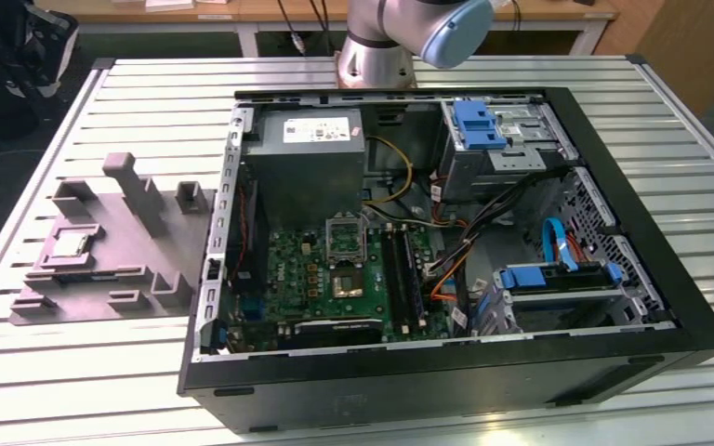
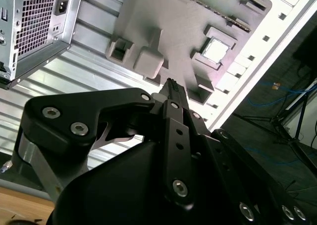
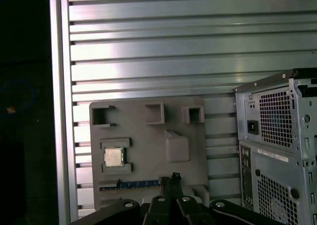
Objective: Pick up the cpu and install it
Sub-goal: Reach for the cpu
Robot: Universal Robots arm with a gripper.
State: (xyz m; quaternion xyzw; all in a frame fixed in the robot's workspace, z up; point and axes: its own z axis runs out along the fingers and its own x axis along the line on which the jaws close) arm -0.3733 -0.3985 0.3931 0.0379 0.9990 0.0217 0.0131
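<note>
Well, the cpu (image 3: pixel 113 157) lies flat in its pocket on the grey tray (image 3: pixel 143 136), beside the computer case (image 1: pixel 456 409) on the bench (image 1: pixel 85 372). My pincer (image 3: pixel 169 178) hangs above the tray, seemingly closed and empty, pointing nearer the raised block (image 3: pixel 177 146) than the cpu, which sits off sideways.

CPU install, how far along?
Done: nothing visible. The cpu sits in its pocket on the grey tray. In hand: the gripper hangs near the tray, apart from the cpu. Left: both the pick-up and the install.
</note>
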